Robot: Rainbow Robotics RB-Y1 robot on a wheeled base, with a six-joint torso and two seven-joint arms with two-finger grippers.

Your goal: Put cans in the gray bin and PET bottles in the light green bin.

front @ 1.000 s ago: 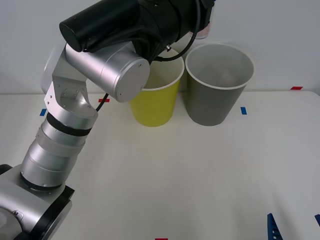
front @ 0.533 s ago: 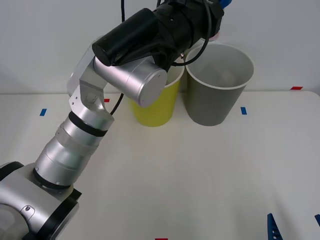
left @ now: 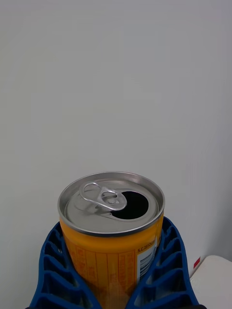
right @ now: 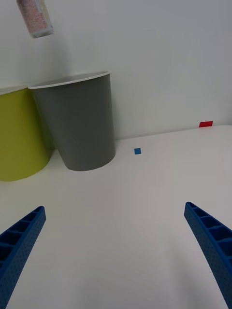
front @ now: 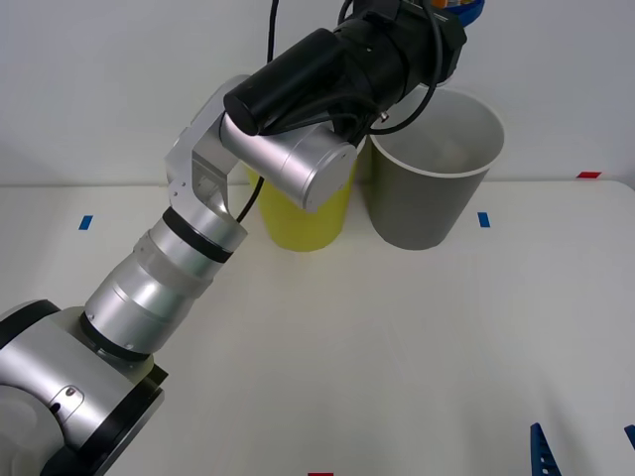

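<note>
The left claw [left: 113,289] grips the orange can [left: 112,227] high above the gray bin [front: 434,169], beside the light green bin [front: 303,213]; released off-centre, it could strike the white rim and tumble onto the table [front: 397,347]. The right claw [right: 116,251] waits open, low over the table

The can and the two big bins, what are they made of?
The can looks like metal: shiny silver top with a pull tab, printed orange side. The gray bin and the light green bin seem to be matte plastic or coated paper, smooth with white rims.
</note>
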